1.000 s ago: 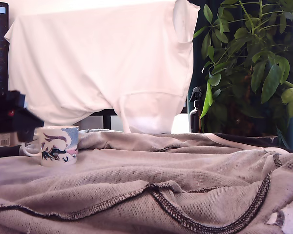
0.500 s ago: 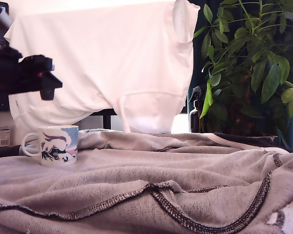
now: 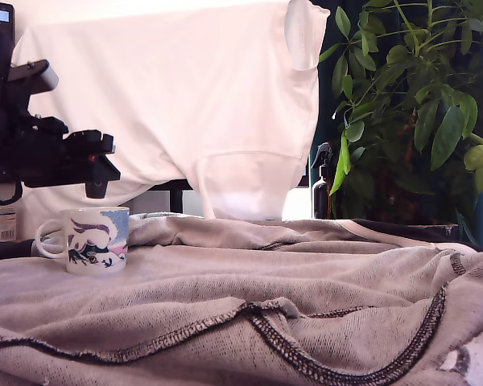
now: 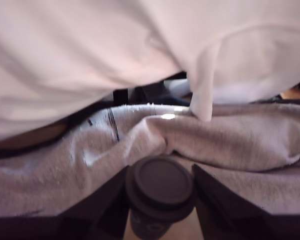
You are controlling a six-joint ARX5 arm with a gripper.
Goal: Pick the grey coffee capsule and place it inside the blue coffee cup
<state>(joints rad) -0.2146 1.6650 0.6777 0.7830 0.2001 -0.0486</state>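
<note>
One capsule, the grey coffee capsule (image 4: 160, 192), sits clenched between the jaws of the gripper (image 3: 97, 173), which has risen and advanced over the last second, now hanging just above the blue coffee cup (image 3: 92, 239) at nine o'clock; release looks near.

looks like a home room: leafy houseplant (image 3: 419, 104) at 2 o'clock, white sheet (image 3: 169, 96) draped at 12, grey blanket (image 3: 266, 305) spread below.
</note>
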